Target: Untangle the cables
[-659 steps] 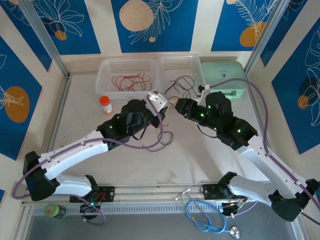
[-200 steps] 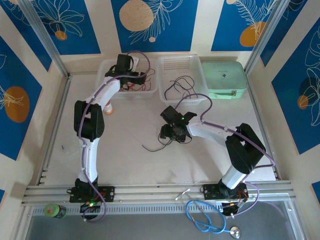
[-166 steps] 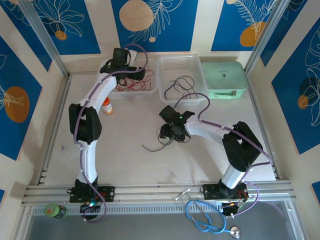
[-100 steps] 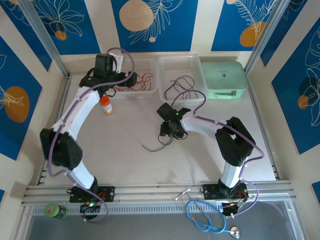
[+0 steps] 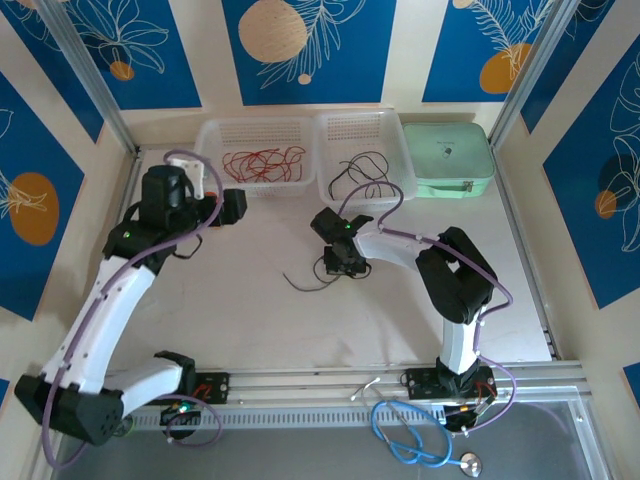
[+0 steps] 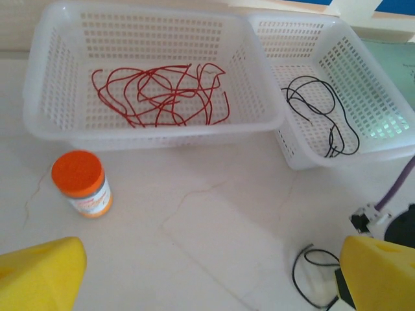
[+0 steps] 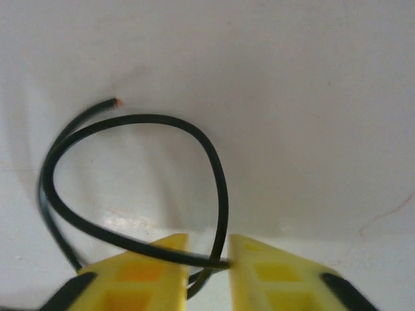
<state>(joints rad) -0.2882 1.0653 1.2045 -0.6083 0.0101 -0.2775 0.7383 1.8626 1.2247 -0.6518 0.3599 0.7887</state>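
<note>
Red cables (image 5: pixel 262 163) (image 6: pixel 162 94) lie loose in the left white basket (image 5: pixel 212 170), and black cables (image 5: pixel 362 170) (image 6: pixel 321 115) in the right basket (image 5: pixel 385 125). One more black cable (image 5: pixel 312 280) (image 7: pixel 136 123) is looped on the table in front of the baskets. My right gripper (image 5: pixel 338 264) (image 7: pixel 209 259) is down on that loop, its yellow fingers (image 7: pixel 279 272) closing on the black cable, which crosses between them. My left gripper (image 5: pixel 230 205) (image 6: pixel 207 285) hangs wide open above the table, short of the red basket, with nothing between its fingers (image 6: pixel 39 272).
An orange-capped bottle (image 6: pixel 82 183) stands on the table in front of the left basket. A mint green case (image 5: pixel 448 158) sits to the right of the baskets. Purple arm cords (image 5: pixel 375 200) arc above the right gripper. A light blue stethoscope lies beyond the near rail.
My left arm has drawn back from over the red basket toward the left, its gripper now open. The right gripper's jaws are closing on the black cable on the table.
</note>
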